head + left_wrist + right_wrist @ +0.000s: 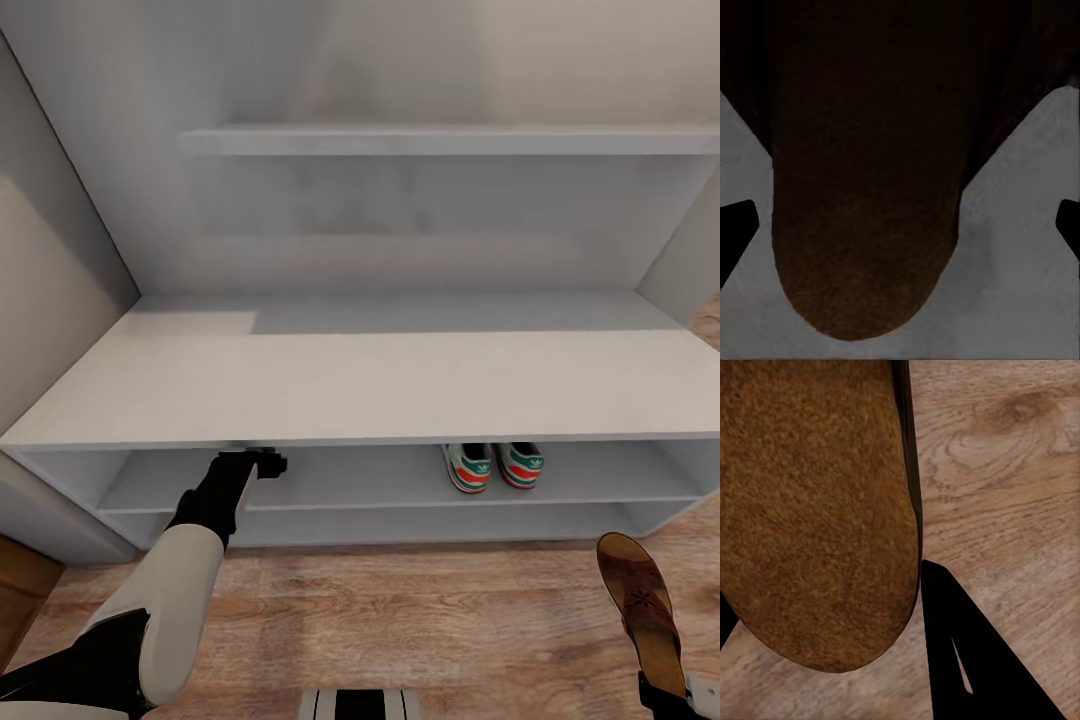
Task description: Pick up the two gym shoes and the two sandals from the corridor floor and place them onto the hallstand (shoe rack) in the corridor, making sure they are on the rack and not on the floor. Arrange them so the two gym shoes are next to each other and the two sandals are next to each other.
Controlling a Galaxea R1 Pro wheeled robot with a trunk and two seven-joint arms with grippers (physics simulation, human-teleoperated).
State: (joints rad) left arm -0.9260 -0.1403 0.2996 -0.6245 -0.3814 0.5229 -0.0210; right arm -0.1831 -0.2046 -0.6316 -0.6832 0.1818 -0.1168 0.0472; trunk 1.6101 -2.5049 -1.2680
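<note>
Sneakers (493, 466) sat together on the rack's (360, 385) upper low shelf; left fingers (262, 462) stood wide open around one sandal (866, 240) inside it, right fingers (967, 652) pinched the other sandal (640, 605) over the floor (420, 620); best set both adjacent, clear of sneakers.

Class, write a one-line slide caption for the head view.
Gym shoes shelved in the hallstand; right gripper holds a sandal.

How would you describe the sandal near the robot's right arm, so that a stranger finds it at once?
Start at the pale grey-white shoe rack with a wide bench top, then look down to the light brown wood-plank floor at the right. The brown leather open sandal with a tan footbed is there, at the right claw. Unlike the cream-white sneakers with teal stripes, it is not on a shelf.
</note>
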